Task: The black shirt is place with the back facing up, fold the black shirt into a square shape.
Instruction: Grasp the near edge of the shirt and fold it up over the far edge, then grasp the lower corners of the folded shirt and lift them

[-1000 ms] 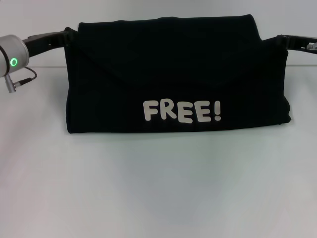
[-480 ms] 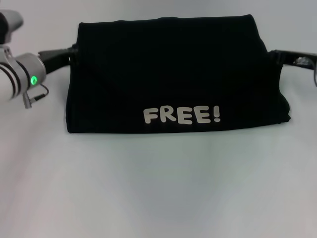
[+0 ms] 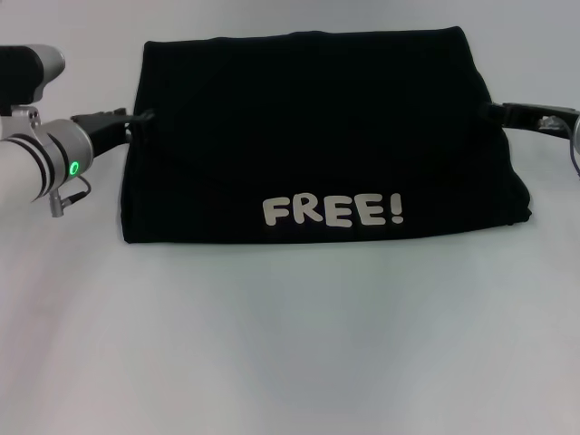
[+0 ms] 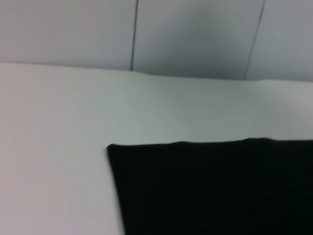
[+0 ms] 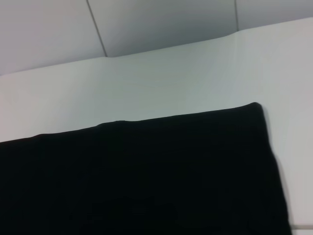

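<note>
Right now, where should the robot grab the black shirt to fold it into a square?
Probably the short side edges of the black shirt, one with each gripper coming in from its own side. It lies flat as a wide rectangle, and the left gripper and right gripper are already at those edges.

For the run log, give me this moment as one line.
black shirt: folded into a band on the white table, FREE! print up | left gripper: at shirt's left edge | right gripper: at shirt's right edge | fold: unfinished
</note>
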Robot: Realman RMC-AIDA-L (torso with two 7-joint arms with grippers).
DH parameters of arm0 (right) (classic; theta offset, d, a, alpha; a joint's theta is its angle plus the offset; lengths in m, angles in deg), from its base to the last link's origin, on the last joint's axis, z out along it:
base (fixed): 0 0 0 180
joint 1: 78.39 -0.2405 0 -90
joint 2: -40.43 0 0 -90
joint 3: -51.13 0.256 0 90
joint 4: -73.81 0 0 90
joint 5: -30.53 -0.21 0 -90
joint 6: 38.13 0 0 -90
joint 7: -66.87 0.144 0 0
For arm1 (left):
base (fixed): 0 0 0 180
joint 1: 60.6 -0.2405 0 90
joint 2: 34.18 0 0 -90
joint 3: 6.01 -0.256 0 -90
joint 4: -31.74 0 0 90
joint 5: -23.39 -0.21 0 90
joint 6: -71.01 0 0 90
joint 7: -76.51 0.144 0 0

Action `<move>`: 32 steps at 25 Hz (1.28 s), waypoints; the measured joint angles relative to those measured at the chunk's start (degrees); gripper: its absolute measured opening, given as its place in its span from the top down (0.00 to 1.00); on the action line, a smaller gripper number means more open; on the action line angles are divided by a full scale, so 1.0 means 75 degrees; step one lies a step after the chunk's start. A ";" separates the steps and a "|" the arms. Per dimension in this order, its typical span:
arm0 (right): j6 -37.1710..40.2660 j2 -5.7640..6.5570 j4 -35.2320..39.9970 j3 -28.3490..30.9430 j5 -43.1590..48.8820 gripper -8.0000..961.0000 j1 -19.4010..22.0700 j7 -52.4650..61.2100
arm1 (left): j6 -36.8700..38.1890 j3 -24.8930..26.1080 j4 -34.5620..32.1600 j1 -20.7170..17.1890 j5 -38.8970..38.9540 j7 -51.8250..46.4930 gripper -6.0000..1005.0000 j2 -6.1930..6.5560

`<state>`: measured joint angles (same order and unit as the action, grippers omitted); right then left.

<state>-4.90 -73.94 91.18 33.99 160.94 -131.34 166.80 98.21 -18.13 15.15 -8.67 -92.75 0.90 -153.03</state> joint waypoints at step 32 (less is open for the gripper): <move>0.4917 0.0131 0.1313 0.0011 -0.1171 0.43 0.2030 -0.0183 | 0.5167 -0.1922 -0.2927 -0.2665 -0.0735 -0.2961 0.40 -0.0376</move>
<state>31.98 -72.96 101.02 34.07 152.16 -116.11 165.43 136.96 -32.55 -6.81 -28.66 -98.26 -21.30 -155.84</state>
